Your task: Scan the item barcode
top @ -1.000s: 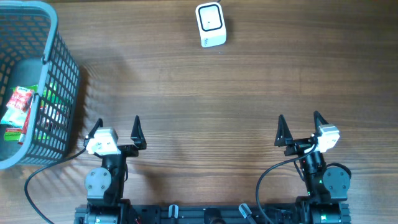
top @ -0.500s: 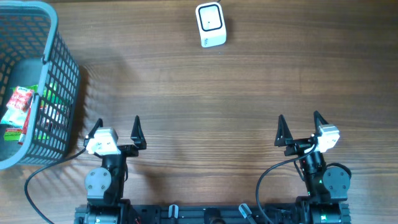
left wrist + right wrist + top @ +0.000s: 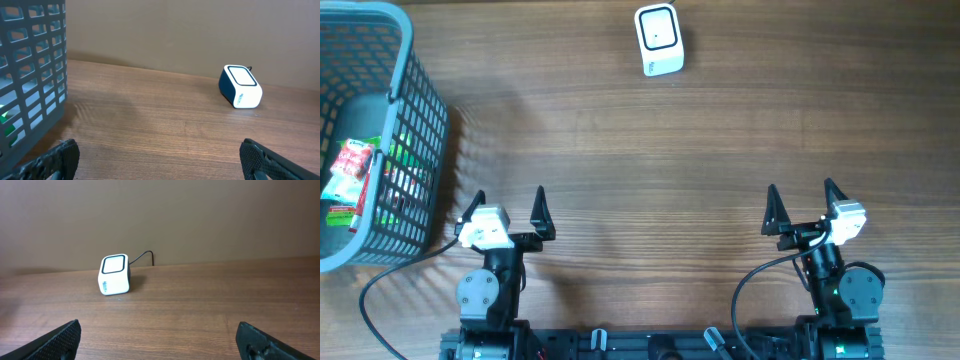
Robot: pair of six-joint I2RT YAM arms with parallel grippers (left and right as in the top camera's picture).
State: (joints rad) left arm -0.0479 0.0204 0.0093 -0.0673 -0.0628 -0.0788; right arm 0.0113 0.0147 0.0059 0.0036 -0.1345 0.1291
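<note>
Wood table (image 3: 700,150) — basket (image 3: 425,150) cut off at frame edge, packets (image 3: 348,165) half-hidden; left gripper (image 3: 509,192), right gripper (image 3: 800,186) wide open, empty.

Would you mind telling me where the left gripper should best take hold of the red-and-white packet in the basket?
Probably across its narrow width, from straight above: the red-and-white packet lies inside the grey basket, whose mesh walls block any side approach. The left gripper is open.

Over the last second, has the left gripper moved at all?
No. In the overhead view the left gripper sits at the same spot beside the basket as before, with its fingers spread open.
</note>
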